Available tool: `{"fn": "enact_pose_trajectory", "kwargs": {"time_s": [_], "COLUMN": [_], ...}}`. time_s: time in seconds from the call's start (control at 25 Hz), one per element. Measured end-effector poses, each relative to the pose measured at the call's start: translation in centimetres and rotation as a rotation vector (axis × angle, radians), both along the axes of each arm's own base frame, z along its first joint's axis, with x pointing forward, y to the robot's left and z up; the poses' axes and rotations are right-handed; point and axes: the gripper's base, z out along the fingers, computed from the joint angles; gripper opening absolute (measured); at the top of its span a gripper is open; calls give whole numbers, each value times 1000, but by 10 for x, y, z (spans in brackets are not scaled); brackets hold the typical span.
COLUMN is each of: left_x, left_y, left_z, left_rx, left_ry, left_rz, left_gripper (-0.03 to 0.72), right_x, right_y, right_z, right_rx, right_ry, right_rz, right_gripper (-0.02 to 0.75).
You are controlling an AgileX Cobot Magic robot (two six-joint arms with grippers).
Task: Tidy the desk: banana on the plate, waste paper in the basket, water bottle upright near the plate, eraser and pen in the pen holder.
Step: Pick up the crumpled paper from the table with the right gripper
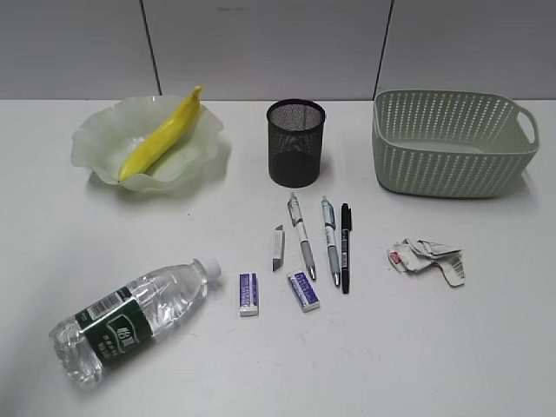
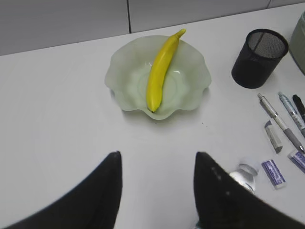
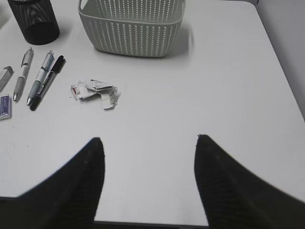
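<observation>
The yellow banana (image 1: 163,133) lies in the pale green plate (image 1: 95,139) at the back left. On its side at the front left is the water bottle (image 1: 130,321), cap pointing right. Three pens (image 1: 330,239) and the erasers (image 1: 248,293) lie in front of the black mesh pen holder (image 1: 295,142). The waste paper (image 1: 426,259) sits on the desk (image 1: 486,347) in front of the basket (image 1: 452,143). My left gripper (image 2: 158,155) hangs open and empty above the desk, short of the plate (image 2: 190,90). My right gripper (image 3: 148,138) is open and empty, right of the waste paper (image 3: 95,90).
A grey wall runs behind the desk. Neither arm shows in the exterior view. The bottle's cap (image 2: 245,172) peeks out beside my left gripper's right finger. The desk's right edge (image 3: 281,71) runs well to the right of the basket (image 3: 133,33).
</observation>
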Motion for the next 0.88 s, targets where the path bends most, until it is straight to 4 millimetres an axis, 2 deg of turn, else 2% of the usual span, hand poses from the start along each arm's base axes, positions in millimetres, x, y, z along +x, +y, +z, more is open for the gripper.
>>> {"fn": "enact_pose_trajectory", "kwargs": {"time_s": [0.16,0.24,0.36,0.48,0.72,0.88], "left_x": [-66,-91,-119,-143,-179,-191], "left_y": [2,4,4,4,5,7], "left_z": [-10,-28,-61,-87,-89,-99], "left_rx": [0,6,8,6,-43,-79], "left_ry": [-127,-151,-148,-137,-265,-248], "left_rz": [9,11,-3,-22,-45,-12], "left_gripper": [363,363,363,363,363,363], "right_x": [0,0,0,0,4,23], "right_y": [0,0,0,0,1,9], "right_z": [0,0,0,0,1,11], "right_rx": [0,1,1,1,3,-63], "right_ry": [0,0,0,-1,22,50], "right_rz": [0,0,0,0,9,120], "right_gripper": [475,475,475,475,445,389]}}
